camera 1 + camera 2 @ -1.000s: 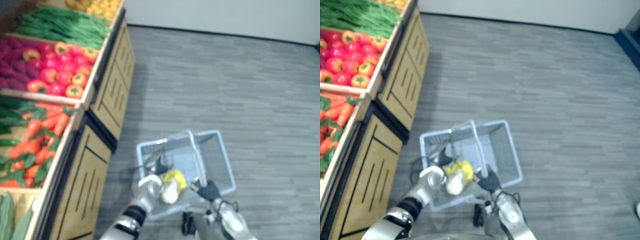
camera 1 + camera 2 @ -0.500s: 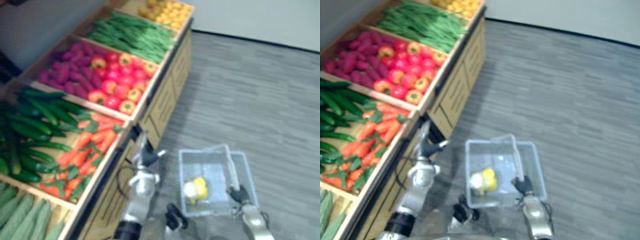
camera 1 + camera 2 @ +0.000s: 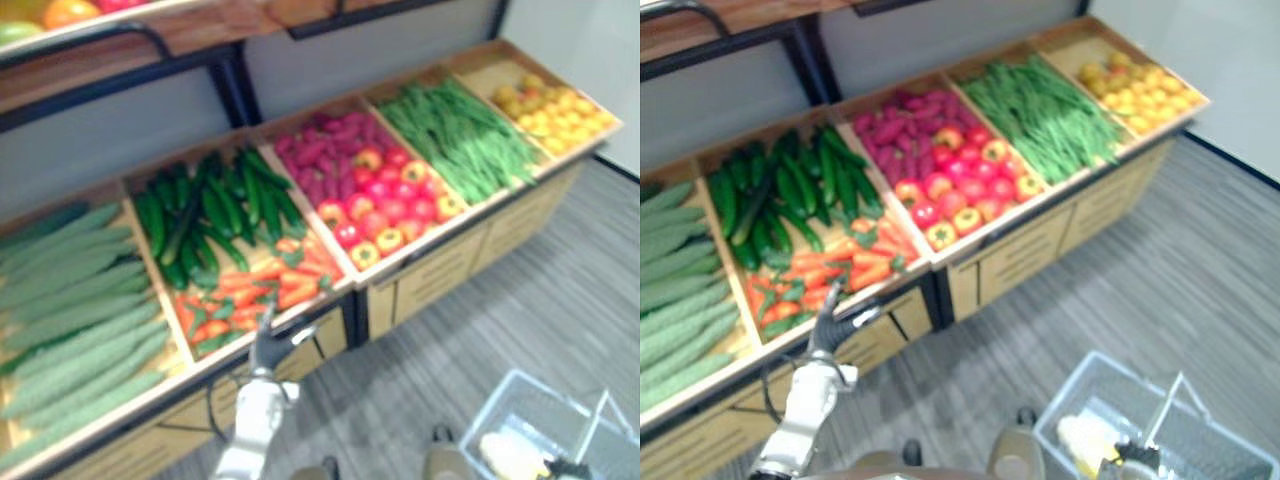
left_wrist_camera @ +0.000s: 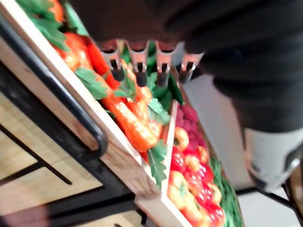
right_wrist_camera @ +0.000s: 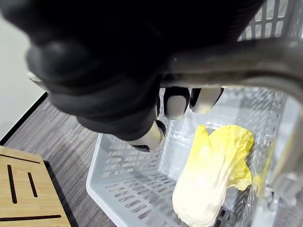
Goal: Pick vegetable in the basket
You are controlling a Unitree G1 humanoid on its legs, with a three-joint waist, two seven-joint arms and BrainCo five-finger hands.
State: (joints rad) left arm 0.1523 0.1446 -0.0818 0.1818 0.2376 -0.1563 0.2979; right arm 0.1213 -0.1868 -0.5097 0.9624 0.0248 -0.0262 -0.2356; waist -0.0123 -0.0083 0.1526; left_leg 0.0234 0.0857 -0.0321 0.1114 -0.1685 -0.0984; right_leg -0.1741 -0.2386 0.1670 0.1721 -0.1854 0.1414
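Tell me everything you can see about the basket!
The basket is pale plastic with slotted mesh walls and a silvery bar handle. The right hand is curled round that handle. One yellow and white cabbage lies on its bottom. It is low on the robot's right, over the grey floor.

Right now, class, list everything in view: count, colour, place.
Stand: one, light wood, five bins side by side.
Long gourds: many, pale green, left-end bin.
Cucumbers: many, dark green, back of second bin.
Carrots: many, orange, front of second bin.
Purple vegetables: many, purple, back of third bin.
Peppers: many, red and orange, front of third bin.
Green beans: a heap, green, fourth bin.
Yellow fruits: many, yellow, right-end bin.
Basket: one, white mesh, at the robot's right.
Cabbage: one, pale yellow, in the basket.
Left hand: one, open, by the carrots.
Right hand: one, shut on the basket's handle.
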